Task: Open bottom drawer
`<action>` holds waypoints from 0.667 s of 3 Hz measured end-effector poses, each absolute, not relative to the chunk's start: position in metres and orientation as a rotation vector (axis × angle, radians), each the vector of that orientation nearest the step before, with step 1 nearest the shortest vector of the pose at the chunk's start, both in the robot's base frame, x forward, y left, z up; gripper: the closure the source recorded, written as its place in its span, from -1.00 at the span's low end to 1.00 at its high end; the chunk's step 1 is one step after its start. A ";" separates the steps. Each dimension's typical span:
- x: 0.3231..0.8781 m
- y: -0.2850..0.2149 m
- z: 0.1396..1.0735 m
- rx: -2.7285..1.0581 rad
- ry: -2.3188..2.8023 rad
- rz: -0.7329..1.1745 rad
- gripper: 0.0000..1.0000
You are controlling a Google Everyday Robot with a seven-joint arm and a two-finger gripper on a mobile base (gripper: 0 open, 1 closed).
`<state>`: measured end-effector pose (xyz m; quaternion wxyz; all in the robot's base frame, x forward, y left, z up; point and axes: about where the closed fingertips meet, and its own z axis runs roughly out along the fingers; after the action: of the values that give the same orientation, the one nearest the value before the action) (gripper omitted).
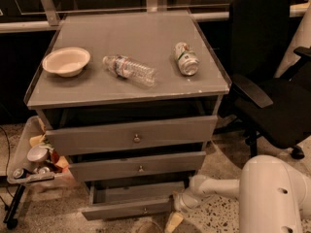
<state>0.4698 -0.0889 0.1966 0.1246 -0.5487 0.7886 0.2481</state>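
The grey desk fills the middle of the view, its flat top carrying loose things and its front stacked with three drawers. A black office chair stands just beside it on the right, apart from the work. The robot's white body sits low at the bottom right, and its arm reaches leftward near the floor, because the target is the lowest front of the three.

The top drawer and the middle drawer each stand slightly proud of the frame, with dark gaps above them. The bottom drawer is pulled out further than either: its plain grey inside shows behind the slim front panel, so I judge the opening done.

On the left a small cart tray holds assorted clutter, well clear of the drawer's path. A pale bowl, a plastic bottle lying on its side and a can, also on its side, rest on the desk top, none of them involved.

The tool sits at the right end of the bottom drawer's front, near the floor, rather than at the small round knob in the centre; that suggests it worked the panel's edge. It is spread fully open.
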 end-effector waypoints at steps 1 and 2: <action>0.470 -0.092 0.203 -1.547 2.318 0.689 -1.00; 0.468 -0.101 0.223 -1.456 2.338 0.623 -1.00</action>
<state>0.4681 -0.1009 0.2233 0.1583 -0.5091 0.8175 0.2178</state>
